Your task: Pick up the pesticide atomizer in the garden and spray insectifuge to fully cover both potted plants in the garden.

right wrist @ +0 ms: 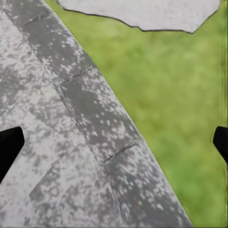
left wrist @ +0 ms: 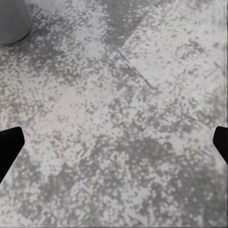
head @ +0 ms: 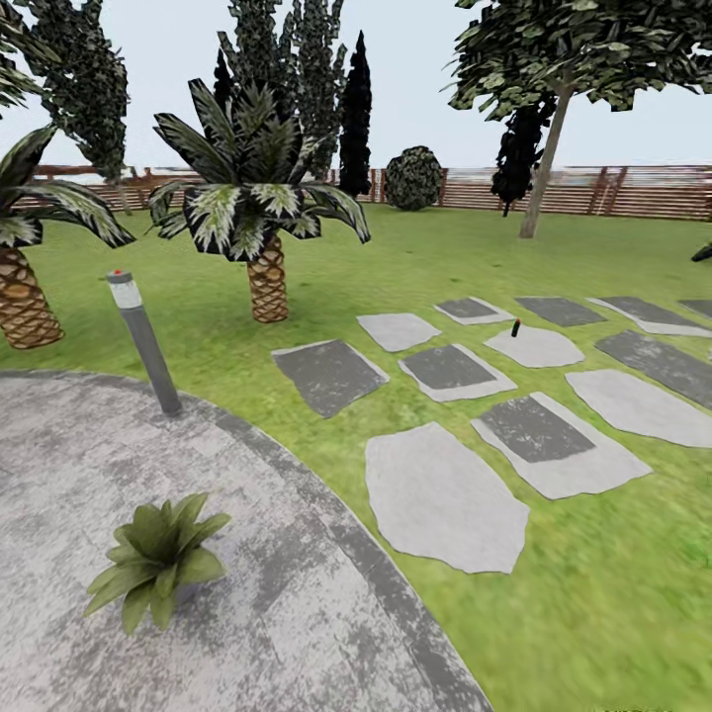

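— Both grippers: how do they stand?
— Left gripper (left wrist: pixel 114 142) spread wide over the grey patio (left wrist: pixel 118 118), holding nothing; right gripper (right wrist: pixel 114 142) likewise, above the patio's dark rim.
— And around them?
— Lawn (head: pixel 593 613) with stepping slabs (head: pixel 445 504), fence (head: pixel 633 193) behind. One potted plant (head: pixel 158 559) sits on the patio near its rim. Sprayer (head: pixel 515 328): a thin dark stem on a far slab.

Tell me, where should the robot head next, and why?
Probably drive toward the stepping slabs, where a thin dark stem, possibly the pesticide atomizer, stands. Both grippers are open and empty: the left gripper over the patio, the right gripper at its edge.
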